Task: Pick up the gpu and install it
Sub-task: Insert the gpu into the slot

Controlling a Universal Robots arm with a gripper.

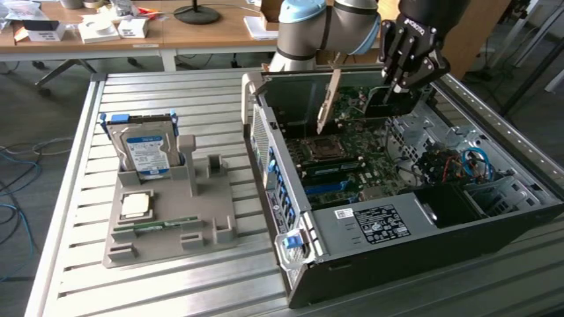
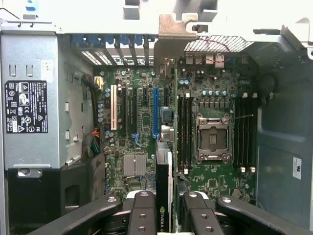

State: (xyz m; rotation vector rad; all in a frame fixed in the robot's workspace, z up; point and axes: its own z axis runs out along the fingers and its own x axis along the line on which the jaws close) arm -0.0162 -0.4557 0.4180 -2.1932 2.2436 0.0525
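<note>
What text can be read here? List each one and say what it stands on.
"ROBOTIQ": on the pincer.
"NVIDIA": on the edge of the gpu held in the pincer.
Too small to read: power supply label, hard drive label, white case sticker.

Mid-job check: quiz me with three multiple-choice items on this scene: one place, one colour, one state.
1. Where is the hard drive? A in the grey holder; B on the floor; C on a shelf.
2. Colour of its frame? A red; B blue; C yellow.
3. The gpu is: A on the floor; B in the holder; C clamped in the gripper.
Key: 1 A, it stands upright in the holder. 2 B, blue edges flank the drive. 3 C, the fingers grip it over the motherboard.
</note>
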